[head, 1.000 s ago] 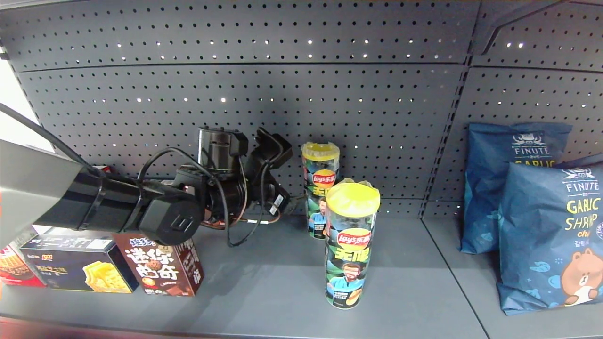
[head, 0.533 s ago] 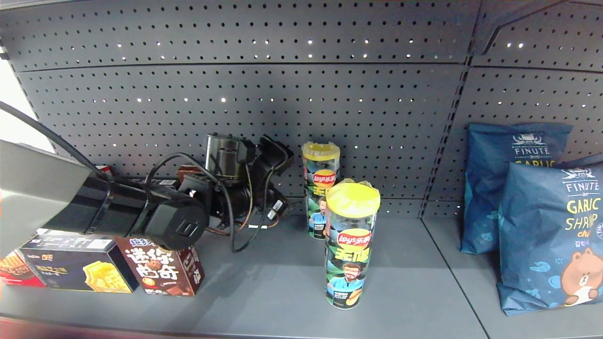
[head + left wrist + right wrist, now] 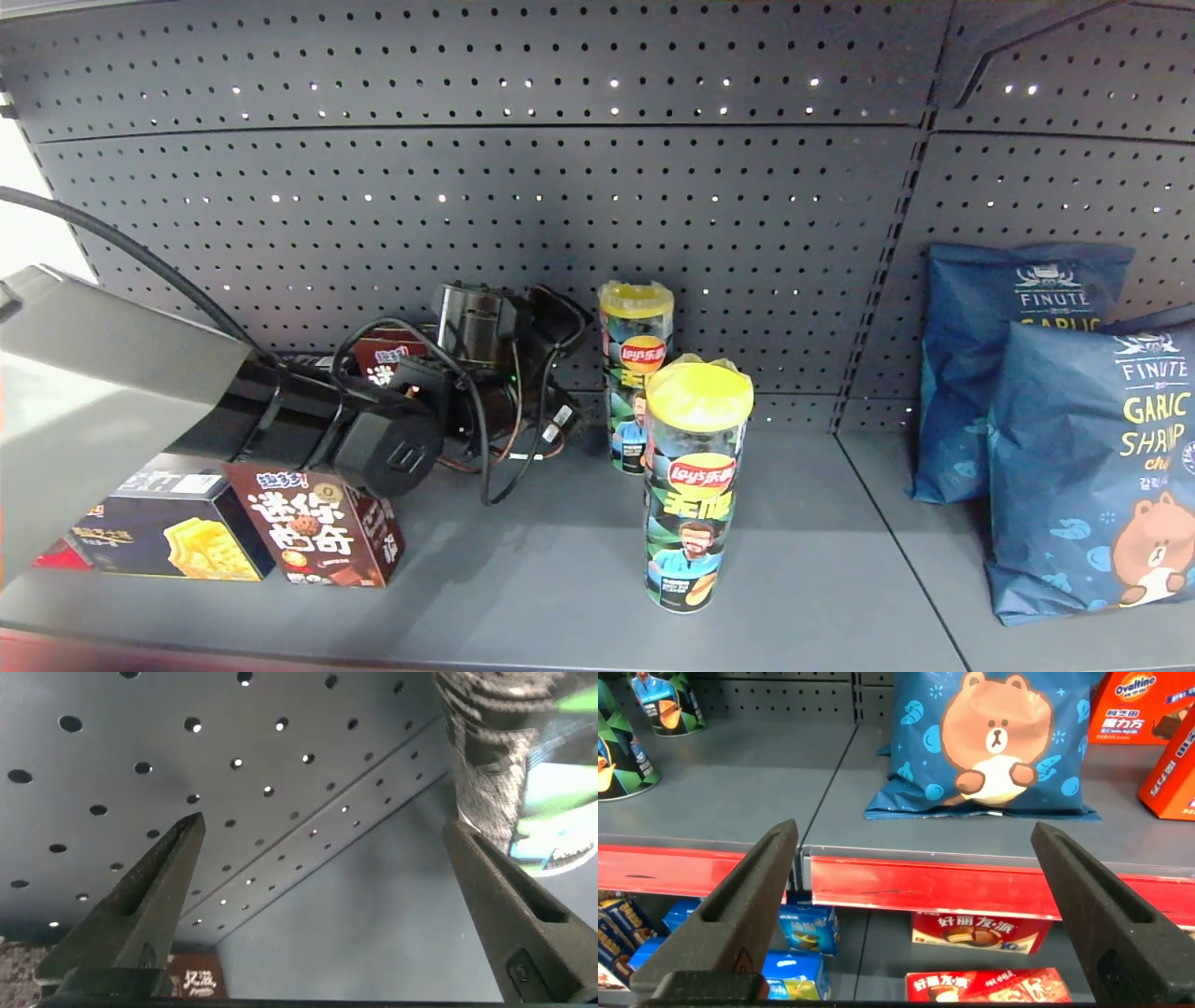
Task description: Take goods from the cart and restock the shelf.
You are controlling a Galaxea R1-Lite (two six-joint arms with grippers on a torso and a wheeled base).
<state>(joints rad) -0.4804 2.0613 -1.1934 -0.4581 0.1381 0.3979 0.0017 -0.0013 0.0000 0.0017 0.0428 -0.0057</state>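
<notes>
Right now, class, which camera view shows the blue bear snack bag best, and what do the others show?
The right wrist view: the blue bear snack bag sits centred, bear print facing the camera, only its top cut off. The head view catches the bag at the picture's right edge, its bear partly cropped.

Left hand [image 3: 324, 826], fingers [image 3: 140, 915] spread wide, facing the perforated back panel [image 3: 140, 728]; chip can [image 3: 523, 775] stands on the shelf [image 3: 374, 924] just beside one finger.
</notes>
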